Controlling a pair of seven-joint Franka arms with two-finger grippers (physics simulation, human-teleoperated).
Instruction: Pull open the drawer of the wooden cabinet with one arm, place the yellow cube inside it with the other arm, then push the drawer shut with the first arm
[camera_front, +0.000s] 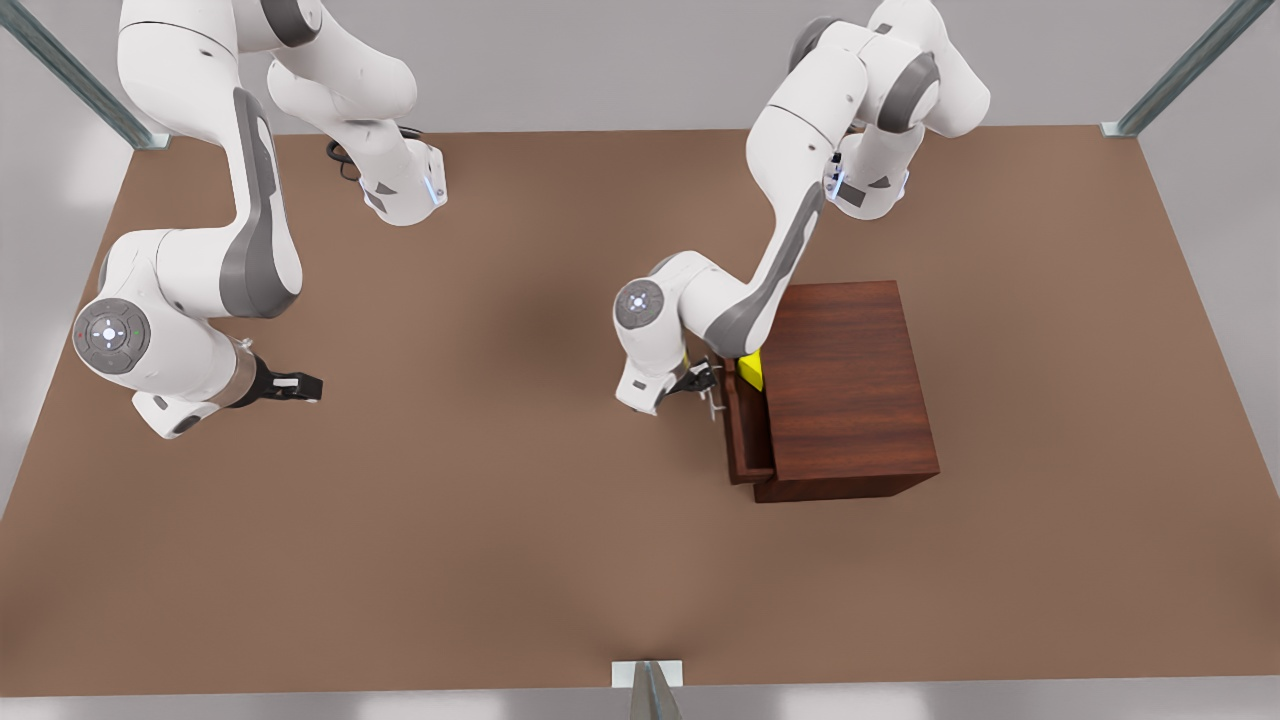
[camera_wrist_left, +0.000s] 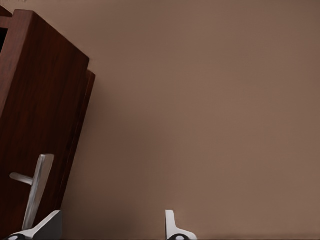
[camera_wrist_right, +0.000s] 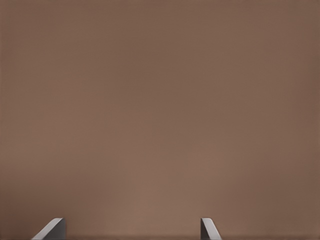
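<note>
The wooden cabinet (camera_front: 850, 390) stands on the front view's right. Its drawer (camera_front: 745, 440) is pulled out a short way toward the front view's left. The yellow cube (camera_front: 751, 368) sits in the drawer's far end, partly behind the arm. My left gripper (camera_front: 700, 385) hovers just in front of the drawer's silver handle (camera_front: 715, 400) and is open. In the left wrist view the handle (camera_wrist_left: 35, 187) on the drawer front (camera_wrist_left: 45, 110) lies beside one finger (camera_wrist_left: 50, 222), with nothing between the fingers of the left gripper (camera_wrist_left: 111, 227). My right gripper (camera_front: 305, 387) (camera_wrist_right: 131, 229) waits open over bare table, far on the front view's left.
The brown table (camera_front: 500, 500) spreads wide between the two arms and in front of the cabinet. Metal frame posts (camera_front: 648, 690) stand at the table's edges and corners.
</note>
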